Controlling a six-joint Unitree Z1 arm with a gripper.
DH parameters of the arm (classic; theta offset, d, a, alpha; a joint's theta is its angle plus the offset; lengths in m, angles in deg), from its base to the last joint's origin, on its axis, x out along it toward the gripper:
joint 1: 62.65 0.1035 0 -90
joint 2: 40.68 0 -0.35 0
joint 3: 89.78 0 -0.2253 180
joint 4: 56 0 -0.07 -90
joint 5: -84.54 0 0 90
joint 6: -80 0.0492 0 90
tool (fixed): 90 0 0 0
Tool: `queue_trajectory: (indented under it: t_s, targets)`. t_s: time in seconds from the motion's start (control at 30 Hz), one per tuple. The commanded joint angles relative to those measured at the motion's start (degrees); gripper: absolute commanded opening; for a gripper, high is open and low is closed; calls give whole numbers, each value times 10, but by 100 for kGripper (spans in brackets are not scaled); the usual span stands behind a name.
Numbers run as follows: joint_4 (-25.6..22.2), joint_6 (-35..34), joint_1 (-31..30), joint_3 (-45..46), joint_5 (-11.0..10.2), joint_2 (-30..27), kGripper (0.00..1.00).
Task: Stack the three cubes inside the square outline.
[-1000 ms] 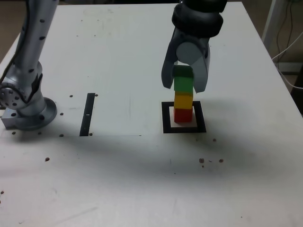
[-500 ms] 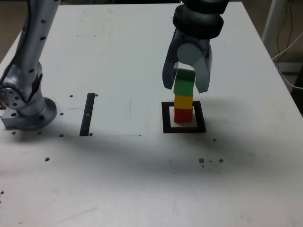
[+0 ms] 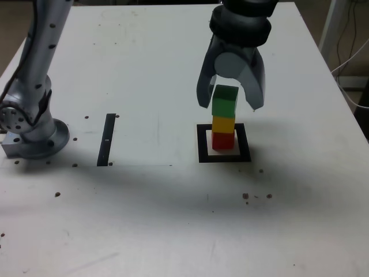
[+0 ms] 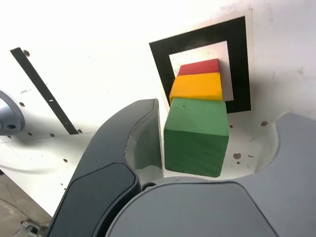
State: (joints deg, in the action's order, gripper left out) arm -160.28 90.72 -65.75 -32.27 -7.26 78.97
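gripper (image 3: 231, 97) jaws are seen spread apart on either side of the green cube (image 3: 225, 101), with a clear gap at each face; nothing is held. largest in the scene, the white table (image 3: 173, 219) carries the arm's base (image 3: 34, 135) at the exterior view's far left, well apart from the stack. a narrow black strip (image 3: 106, 139) lies between base and stack. the square outline (image 3: 224, 144) sits at centre right, and inside it the red cube (image 3: 223, 140) rests on the white centre, the yellow cube (image 3: 223, 123) on top of it, the green one on top again, turned a little off square. the stack stands directly below the hand, upright, so a straight lift is judged the safe retreat; any sideways drift could topple it.
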Motion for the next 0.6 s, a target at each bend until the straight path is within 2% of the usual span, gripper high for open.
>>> queue_trajectory:
  t_s: [0.0, 0.2, 0.57]
  targets:
    - [-4, -3, 1, 4, -7, -21, 100]
    - [-5, -14, 1, 25, -26, -73, 100]
    - [-2, -39, 1, 100, -30, -142, 100]
